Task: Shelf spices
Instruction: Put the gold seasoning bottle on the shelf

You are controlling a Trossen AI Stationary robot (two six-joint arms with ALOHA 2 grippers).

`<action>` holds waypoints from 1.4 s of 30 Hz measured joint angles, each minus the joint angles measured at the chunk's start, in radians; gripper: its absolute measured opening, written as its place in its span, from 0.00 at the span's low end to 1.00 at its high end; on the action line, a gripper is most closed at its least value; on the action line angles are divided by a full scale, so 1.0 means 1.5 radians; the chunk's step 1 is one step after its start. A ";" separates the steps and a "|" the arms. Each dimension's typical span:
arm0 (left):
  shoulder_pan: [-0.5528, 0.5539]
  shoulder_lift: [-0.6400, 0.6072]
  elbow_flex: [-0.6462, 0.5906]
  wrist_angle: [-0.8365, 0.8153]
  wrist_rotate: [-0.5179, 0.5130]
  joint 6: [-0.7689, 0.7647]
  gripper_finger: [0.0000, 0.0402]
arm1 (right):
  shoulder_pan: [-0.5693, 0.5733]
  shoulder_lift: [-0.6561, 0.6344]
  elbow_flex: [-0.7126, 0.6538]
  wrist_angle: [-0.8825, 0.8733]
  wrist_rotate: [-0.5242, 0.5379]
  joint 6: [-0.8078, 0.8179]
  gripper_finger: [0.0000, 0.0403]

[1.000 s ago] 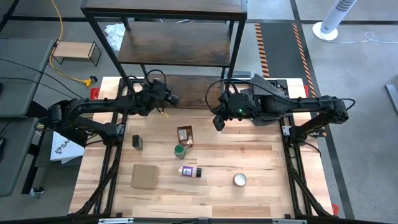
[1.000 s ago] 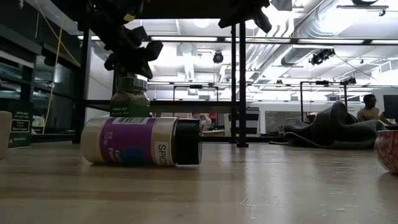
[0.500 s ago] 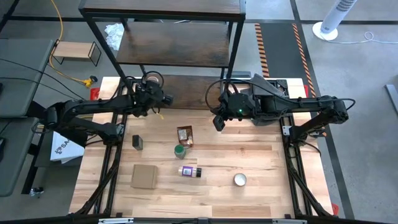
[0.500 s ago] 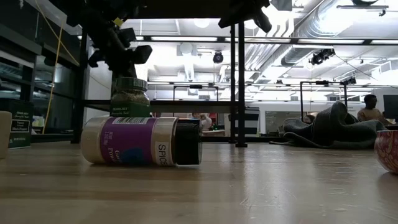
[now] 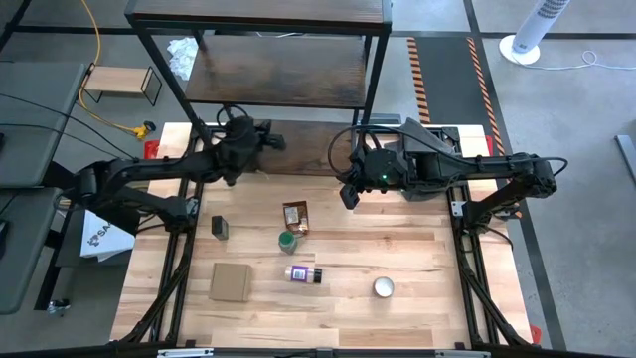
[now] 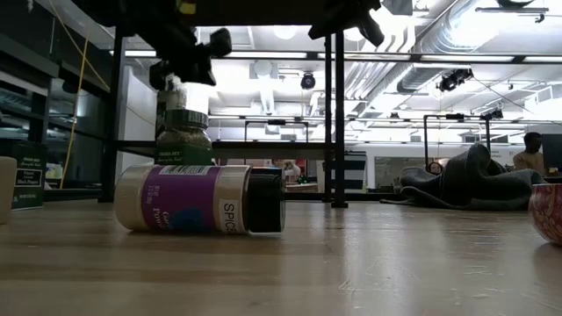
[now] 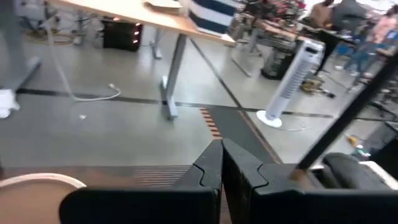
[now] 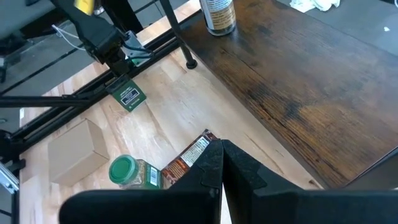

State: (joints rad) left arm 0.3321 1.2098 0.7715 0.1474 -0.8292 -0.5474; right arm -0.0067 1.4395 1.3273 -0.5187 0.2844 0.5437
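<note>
Jar (image 6: pixel 200 199) on its side — purple-white label, dark cap.

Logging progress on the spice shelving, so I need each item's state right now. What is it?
Left gripper: shut, empty, over the shelf bottom board.
Right gripper: shut, empty, above the table.
Tan-lidded jar: upright on the shelf.
Green-lidded jar: upright on the table.
Purple-label jar: lying on its side.
Pouch: lying flat.
Dark tin: on the table.
</note>
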 joint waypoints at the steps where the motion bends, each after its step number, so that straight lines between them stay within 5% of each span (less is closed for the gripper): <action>1: 0.005 0.009 0.000 0.004 -0.002 -0.004 0.00 | 0.000 0.000 0.000 0.000 0.000 0.002 0.00; 14: 0.020 0.055 0.000 0.003 -0.029 -0.036 0.00 | 0.001 0.000 0.000 0.002 -0.003 0.004 0.00; 35: 0.007 -0.012 0.000 -0.142 -0.136 -0.076 0.00 | 0.001 0.000 0.000 0.000 -0.005 0.001 0.00; 38: -0.011 -0.028 0.000 -0.147 -0.126 -0.076 0.00 | 0.001 0.000 0.000 -0.002 -0.005 -0.005 0.00; 42: -0.059 -0.062 0.000 -0.147 -0.012 -0.043 0.00 | 0.001 0.000 0.000 -0.014 -0.035 -0.025 0.00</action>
State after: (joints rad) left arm 0.2441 1.1167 0.7719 -0.0729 -0.8469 -0.6117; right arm -0.0059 1.4395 1.3273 -0.5399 0.2326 0.5068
